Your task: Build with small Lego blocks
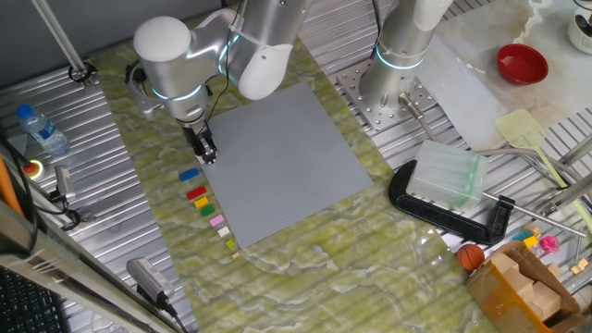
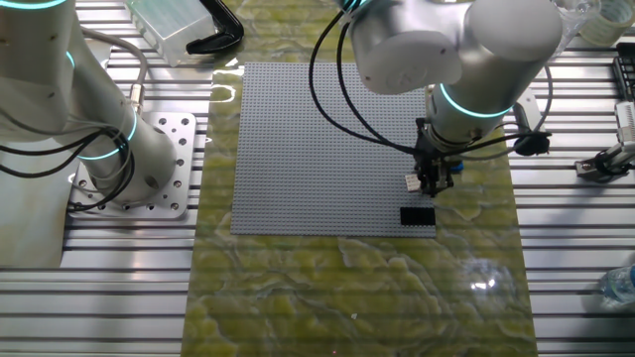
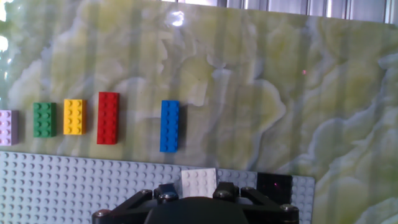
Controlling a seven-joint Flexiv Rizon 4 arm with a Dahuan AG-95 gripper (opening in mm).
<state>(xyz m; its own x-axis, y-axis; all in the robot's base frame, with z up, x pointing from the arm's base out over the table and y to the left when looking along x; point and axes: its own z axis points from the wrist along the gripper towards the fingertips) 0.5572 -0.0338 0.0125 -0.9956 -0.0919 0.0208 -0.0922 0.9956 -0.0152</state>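
Green marbled bench [image 3: 249, 93], and the hand [image 3: 198, 191] is clamped on a small white plastic brick [image 3: 199, 183] over the grey studded baseplate [image 3: 74, 180]; black brick [image 3: 274, 184] just beside it, blue brick [image 3: 169, 126] beyond.

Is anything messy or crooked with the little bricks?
Nothing stands out. The blue brick, red brick, yellow brick and green brick lie flat in a neat row on the marbled green mat. The black brick sits square on the grey studded baseplate.
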